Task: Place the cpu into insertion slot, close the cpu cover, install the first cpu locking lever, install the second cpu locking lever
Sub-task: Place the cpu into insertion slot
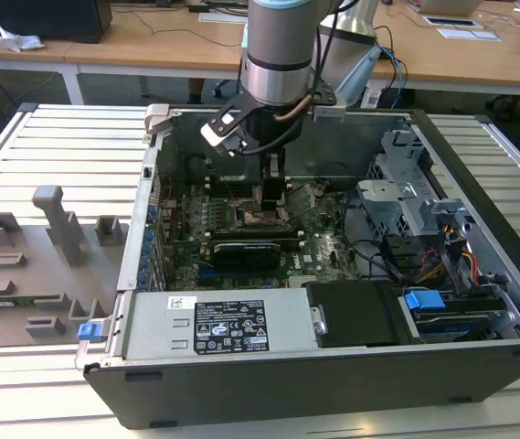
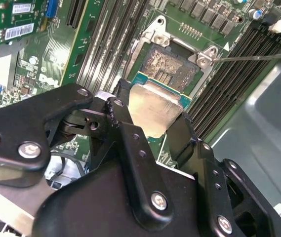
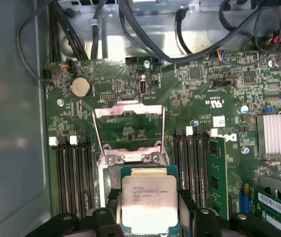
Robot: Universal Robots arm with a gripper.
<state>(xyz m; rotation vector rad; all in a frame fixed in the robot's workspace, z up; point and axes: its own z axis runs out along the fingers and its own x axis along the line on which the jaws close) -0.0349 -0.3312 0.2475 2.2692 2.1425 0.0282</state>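
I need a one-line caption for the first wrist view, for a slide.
Gripper holds the cpu over the green motherboard, beside the open metal cover of the socket.

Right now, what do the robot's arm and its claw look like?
The arm is a fat round tube, silvery grey with a pale blue band. A cable curls under its end. The gripper is black, made of chunky jointed bars dotted with shiny silver screws.
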